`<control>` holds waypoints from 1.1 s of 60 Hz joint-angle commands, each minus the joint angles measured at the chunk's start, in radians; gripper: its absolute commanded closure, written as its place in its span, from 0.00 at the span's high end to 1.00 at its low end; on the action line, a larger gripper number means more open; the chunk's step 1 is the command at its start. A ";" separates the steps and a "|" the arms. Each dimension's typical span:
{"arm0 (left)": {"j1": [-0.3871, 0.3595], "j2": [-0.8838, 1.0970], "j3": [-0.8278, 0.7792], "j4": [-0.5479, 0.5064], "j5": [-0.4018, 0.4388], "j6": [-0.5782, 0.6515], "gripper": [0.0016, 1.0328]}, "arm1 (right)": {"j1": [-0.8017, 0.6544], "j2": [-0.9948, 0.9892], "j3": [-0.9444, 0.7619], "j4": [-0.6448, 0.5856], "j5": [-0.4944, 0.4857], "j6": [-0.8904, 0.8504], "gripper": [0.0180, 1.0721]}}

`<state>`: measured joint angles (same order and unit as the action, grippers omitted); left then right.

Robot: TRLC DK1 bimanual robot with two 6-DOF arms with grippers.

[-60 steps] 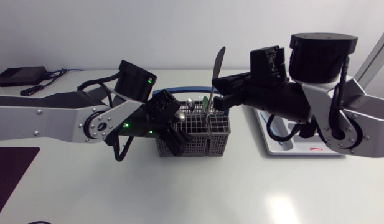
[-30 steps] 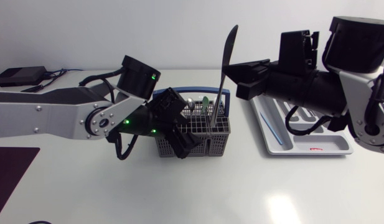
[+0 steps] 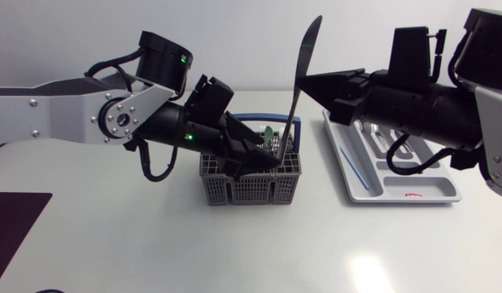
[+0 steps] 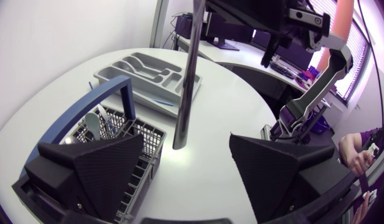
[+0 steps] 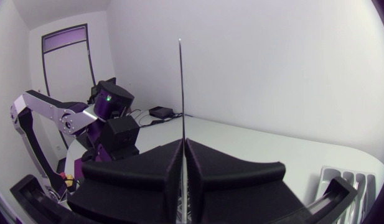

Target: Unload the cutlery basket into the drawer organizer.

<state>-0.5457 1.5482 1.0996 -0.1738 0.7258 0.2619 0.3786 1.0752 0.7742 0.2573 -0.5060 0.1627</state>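
steel knife: upright, slightly tilted, pinched tight near mid-length between the fingers of the right gripper; lower end hangs just over the grey cutlery basket. left gripper: over the basket, fingers spread wide, holding nothing; knife end between them, untouched. grey drawer organizer: near the basket, under the right arm.

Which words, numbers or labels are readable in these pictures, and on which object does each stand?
None is readable.
A small red mark on the front rim of the grey plastic drawer organizer is too small to read.
The grey mesh cutlery basket and the steel knife show no print.
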 commanded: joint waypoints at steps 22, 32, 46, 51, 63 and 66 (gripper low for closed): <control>-0.003 0.125 0.125 -0.003 0.078 -0.003 0.92 | 0.000 -0.015 -0.010 0.000 -0.042 0.058 0.10; -0.005 0.159 0.152 0.003 0.090 -0.003 0.92 | 0.006 -0.017 -0.009 0.000 -0.049 0.063 0.10; -0.014 0.201 0.183 0.011 0.101 -0.003 0.79 | 0.006 -0.020 -0.012 0.007 -0.055 0.064 0.10; -0.011 0.202 0.183 0.013 0.106 -0.003 0.68 | 0.006 -0.020 -0.013 0.008 -0.055 0.066 0.10; 0.015 0.197 0.169 0.003 0.161 0.003 0.37 | 0.002 -0.021 -0.023 0.014 -0.057 0.064 0.10; 0.015 0.193 0.164 0.003 0.164 0.008 0.32 | -0.001 -0.021 -0.026 0.016 -0.060 0.064 0.10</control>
<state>-0.5392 1.7309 1.2541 -0.1673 0.8677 0.2626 0.3782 1.0714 0.7731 0.2588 -0.5541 0.1993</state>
